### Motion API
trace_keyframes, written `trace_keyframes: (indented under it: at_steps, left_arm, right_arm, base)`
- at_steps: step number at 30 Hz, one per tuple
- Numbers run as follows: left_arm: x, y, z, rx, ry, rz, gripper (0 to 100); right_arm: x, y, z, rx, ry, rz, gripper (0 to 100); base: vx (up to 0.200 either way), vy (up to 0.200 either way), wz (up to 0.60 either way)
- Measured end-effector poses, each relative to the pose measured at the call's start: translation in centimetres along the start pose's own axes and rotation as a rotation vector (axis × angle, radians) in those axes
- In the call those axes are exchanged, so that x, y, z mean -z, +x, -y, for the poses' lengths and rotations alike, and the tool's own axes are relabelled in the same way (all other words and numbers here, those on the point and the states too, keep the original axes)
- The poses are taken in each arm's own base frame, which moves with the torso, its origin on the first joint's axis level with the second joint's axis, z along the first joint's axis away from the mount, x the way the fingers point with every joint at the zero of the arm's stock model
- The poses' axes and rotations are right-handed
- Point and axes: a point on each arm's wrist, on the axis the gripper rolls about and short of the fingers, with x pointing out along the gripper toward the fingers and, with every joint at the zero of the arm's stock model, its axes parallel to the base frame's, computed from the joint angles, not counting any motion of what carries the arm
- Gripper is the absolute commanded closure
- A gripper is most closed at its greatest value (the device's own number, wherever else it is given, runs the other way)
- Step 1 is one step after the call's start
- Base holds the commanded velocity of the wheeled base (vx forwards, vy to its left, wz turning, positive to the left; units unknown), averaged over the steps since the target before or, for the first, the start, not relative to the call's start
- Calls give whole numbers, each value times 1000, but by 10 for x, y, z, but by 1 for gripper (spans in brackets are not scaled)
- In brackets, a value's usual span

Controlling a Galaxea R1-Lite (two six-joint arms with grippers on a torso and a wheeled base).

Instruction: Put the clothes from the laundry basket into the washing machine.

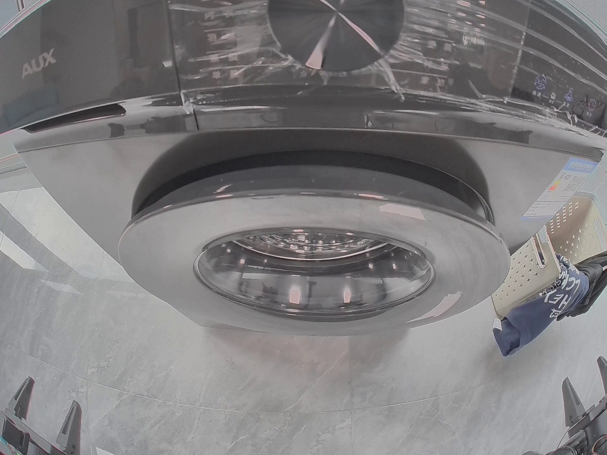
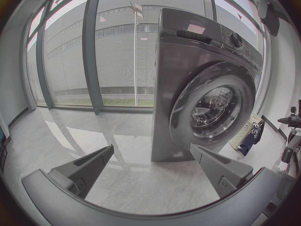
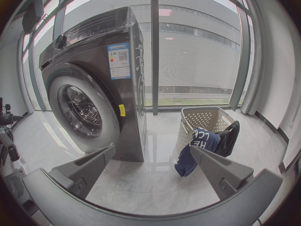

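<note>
Your left gripper has its fingers spread wide with nothing between them, just grey marble floor underneath. Same deal on the right gripper: the fingers are apart and there's no cloth in them. In the head view both sit low at the near corners, well apart from each other and well back from the machine.

Heading outward, the washing machine is dead ahead of you, a dark grey front-loader. Its round door looks shut, and you can see the steel drum through the glass porthole. Up top there's a control dial with clear plastic film over the panel around it. There's also an energy label stuck on the front panel, at the upper corner nearer the basket.

The clothes are off to your right. The beige laundry basket stands on the floor just beside the machine. A navy garment with white lettering hangs out over its near rim, trailing down almost to the floor. A black garment is draped over the rim right next to it, touching the navy one.

Behind all that there's a big window wall with a grey building outside.
</note>
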Motion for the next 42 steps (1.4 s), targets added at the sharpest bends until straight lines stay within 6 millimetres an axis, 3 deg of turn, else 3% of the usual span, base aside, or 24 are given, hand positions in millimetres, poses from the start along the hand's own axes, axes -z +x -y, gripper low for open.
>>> trace_keyframes:
  at_steps: [8, 17, 22, 31, 36, 42]
  left_arm:
    - [0, 0, 0, 0, 0, 0, 0]
    - [0, 0, 0, 1, 1, 0, 0]
    - [0, 0, 0, 1, 1, 0, 0]
    - [0, 0, 0, 1, 1, 0, 0]
    - [0, 0, 0, 1, 1, 0, 0]
    - [0, 0, 0, 1, 1, 0, 0]
  right_arm:
    - [-3, 0, 0, 2, 6, 24, 0]
    - [-54, -7, -1, -125, 51, 118, 0]
    - [-69, 15, -4, -232, 67, 25, 0]
    - [-87, 81, -17, -369, 75, -78, 0]
    - [-89, 113, -35, -434, 115, -110, 0]
    - [-83, 130, -64, -526, 165, -200, 0]
  base:
    - [0, 0, 0]
    - [0, 0, 0]
    - [0, 0, 0]
    - [0, 0, 0]
    - [0, 0, 0]
    - [0, 0, 0]
